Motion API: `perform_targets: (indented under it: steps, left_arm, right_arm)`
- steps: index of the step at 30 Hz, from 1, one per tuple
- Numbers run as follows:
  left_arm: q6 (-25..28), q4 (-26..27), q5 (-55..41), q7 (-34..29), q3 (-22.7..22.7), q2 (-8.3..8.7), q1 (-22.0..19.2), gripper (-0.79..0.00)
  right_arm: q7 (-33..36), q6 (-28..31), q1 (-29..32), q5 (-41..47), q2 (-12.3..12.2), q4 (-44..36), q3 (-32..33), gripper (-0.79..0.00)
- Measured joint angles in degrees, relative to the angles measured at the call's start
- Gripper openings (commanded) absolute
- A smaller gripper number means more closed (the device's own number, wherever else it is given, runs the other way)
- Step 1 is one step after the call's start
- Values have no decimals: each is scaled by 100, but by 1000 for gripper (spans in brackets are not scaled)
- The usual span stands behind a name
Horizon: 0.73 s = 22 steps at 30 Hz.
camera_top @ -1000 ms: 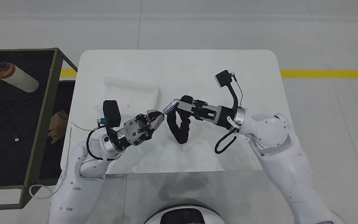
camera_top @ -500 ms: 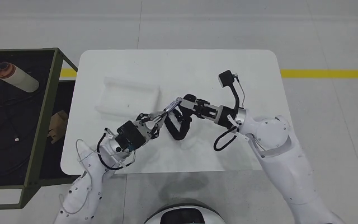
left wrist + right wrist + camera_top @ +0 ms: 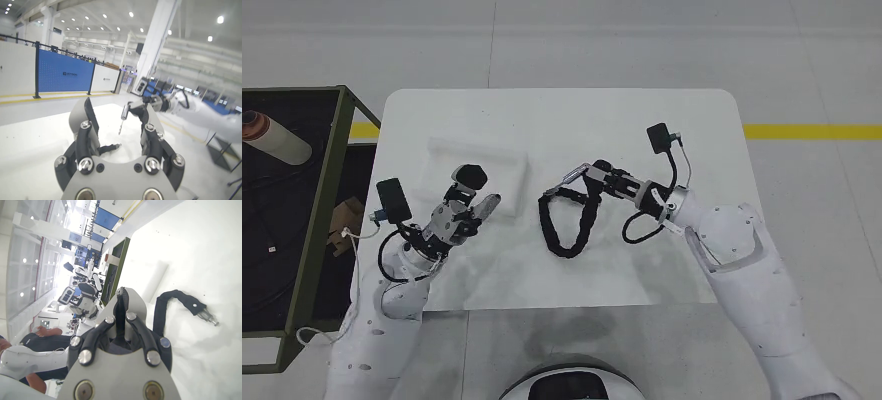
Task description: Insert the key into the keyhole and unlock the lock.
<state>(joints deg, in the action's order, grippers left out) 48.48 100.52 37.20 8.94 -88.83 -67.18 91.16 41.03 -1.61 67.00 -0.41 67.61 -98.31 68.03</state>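
With the left gripper (image 3: 478, 192) spread and empty just beside the tray (image 3: 447, 160), and the right gripper (image 3: 580, 182) farther from the tray, clamped on the lock (image 3: 562, 228), any jolt could shake the key (image 3: 120, 128) from the silver barrel (image 3: 124, 113).

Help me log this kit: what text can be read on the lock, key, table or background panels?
Lock: none.
Key: none.
Table: none.
Blue panel and white panel: a brand logo each, not quoted.
Farther signs: too small to read.
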Motion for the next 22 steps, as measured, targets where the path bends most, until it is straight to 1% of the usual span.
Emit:
perform_targets:
  steps: [1,2,4,6,7,9,10,11,12,17,19,22]
  left_arm:
    - [-7,-63,-633,-297,-4,24,-4,0]
    - [-28,-104,-1397,-746,5,58,-6,0]
    - [-37,-109,-2373,-1372,21,76,-4,0]
    - [-37,-105,-2747,-1466,21,75,-3,0]
    - [-36,-104,-2755,-1297,21,73,-3,0]
    - [-36,-104,-2435,-1057,20,73,-3,0]
    - [-36,-104,-2248,-1024,20,73,-3,0]
    - [-36,-104,-2115,-1021,20,73,-3,0]
    - [-35,-104,-2090,-1028,20,73,-3,0]
    - [-35,-104,-2111,-1037,20,73,-3,0]
    - [-35,-104,-2111,-1036,20,73,-3,0]
    - [-35,-104,-2110,-1036,20,73,-3,0]
  right_arm:
    - [40,-58,-46,61,8,129,-26,-785]
    - [94,-134,-116,144,22,308,-72,-785]
    - [157,-272,-260,236,50,627,-168,-785]
    - [199,-397,-391,239,74,878,-263,-785]
    - [229,-470,-476,260,92,1031,-323,-785]
    - [290,-579,-601,264,116,1240,-408,-779]
    - [329,-635,-662,246,126,1333,-450,-499]
    - [408,-716,-744,174,136,1447,-518,-185]
    - [475,-776,-812,52,139,1521,-583,0]
    - [357,-925,-1021,-856,151,1662,-804,0]
    - [279,-908,-1042,-1076,139,1631,-780,0]
    - [140,-856,-991,-1736,85,1428,-696,0]
